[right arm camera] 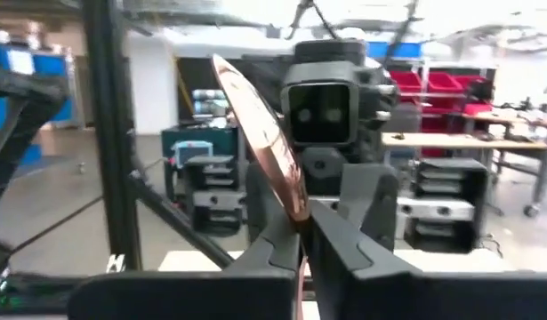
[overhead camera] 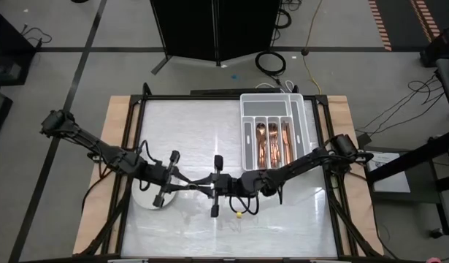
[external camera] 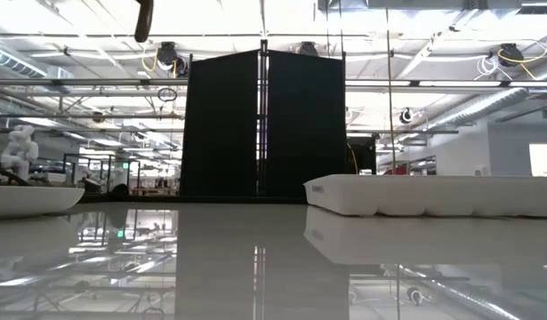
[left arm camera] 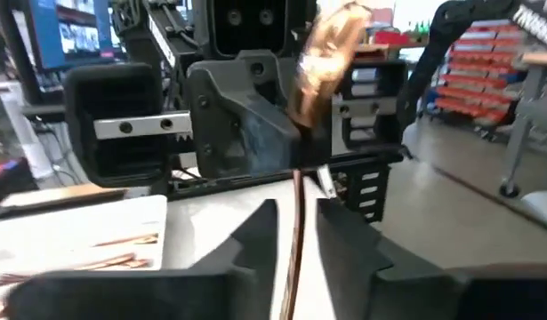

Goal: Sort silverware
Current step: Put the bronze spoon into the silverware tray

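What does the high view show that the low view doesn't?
Only the high view: the left gripper and right gripper meeting over the table's middle, a utensil between them, and silverware in the tray. Only the low view: ceiling lights and the room behind. Both: the tray, the plate, the table and the black screen.

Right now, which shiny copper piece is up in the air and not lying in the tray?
The spoon pinched between both grippers, the left gripper and right gripper, at the table's middle. The other copper pieces lie flat in the white tray.
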